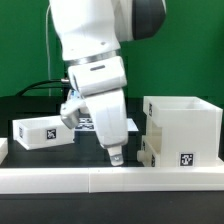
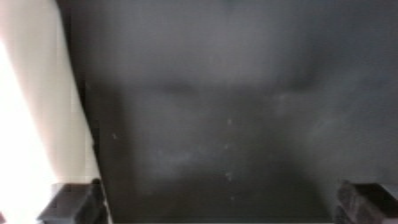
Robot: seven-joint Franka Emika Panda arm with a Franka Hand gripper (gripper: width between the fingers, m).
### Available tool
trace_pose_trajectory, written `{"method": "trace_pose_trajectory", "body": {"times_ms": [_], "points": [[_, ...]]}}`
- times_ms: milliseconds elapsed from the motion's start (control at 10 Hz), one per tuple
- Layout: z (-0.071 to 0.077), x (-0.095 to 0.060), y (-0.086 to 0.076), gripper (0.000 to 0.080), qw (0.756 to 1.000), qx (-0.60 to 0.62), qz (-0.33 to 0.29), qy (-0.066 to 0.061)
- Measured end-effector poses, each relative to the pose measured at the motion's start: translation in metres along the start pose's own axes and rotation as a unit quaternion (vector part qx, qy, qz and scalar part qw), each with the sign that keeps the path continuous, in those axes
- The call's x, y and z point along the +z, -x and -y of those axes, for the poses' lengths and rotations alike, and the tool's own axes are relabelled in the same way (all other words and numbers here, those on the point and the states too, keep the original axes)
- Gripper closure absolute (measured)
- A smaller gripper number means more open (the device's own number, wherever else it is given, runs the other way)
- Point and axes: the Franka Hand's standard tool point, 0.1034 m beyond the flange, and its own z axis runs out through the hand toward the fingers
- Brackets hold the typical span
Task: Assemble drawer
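The large white box housing (image 1: 182, 128) stands at the exterior view's right, open at the top, with a tag on its front. A smaller white part (image 1: 148, 149) with a tag sits against its left side. A small white tray (image 1: 40, 132) with a tag lies at the exterior view's left. My gripper (image 1: 117, 157) points down between tray and housing, low over the black table, touching neither. In the wrist view my gripper (image 2: 219, 205) is open, with one dark fingertip (image 2: 71, 205) at each lower corner and only bare dark table between them.
A low white rail (image 1: 90, 179) runs along the table's front edge, just in front of the gripper. The marker board (image 1: 90, 122) lies behind the arm. A white surface (image 2: 32, 100) fills one side of the wrist view; I cannot tell what it is.
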Motion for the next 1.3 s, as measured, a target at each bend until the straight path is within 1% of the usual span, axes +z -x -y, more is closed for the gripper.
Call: {"method": "trace_pose_trajectory", "body": {"times_ms": [100,200,300,400,500,600,700,1100,1200,1300], "points": [[0.008,-0.007,0.004,0.0151,1.0,0.005,0.006,0.005],[0.021,-0.013,0.007,0.0151,1.0,0.009,0.012,0.008],[0.036,-0.019,0.009,0.0151,0.999,0.022,0.019,0.012],[0.055,-0.024,0.012,0.0151,0.999,0.025,0.028,0.016],[0.069,-0.029,0.018,0.0151,0.999,0.027,0.034,0.017],[0.077,-0.032,0.022,0.0151,0.999,0.031,0.037,0.015],[0.078,-0.03,0.023,0.0151,0.999,0.033,0.036,0.013],[0.078,-0.029,0.023,0.0151,0.999,0.038,0.035,0.013],[0.079,-0.029,0.027,0.0151,0.996,0.08,0.033,0.014],[0.084,-0.031,0.038,0.0151,0.991,0.131,0.033,0.016]]}}
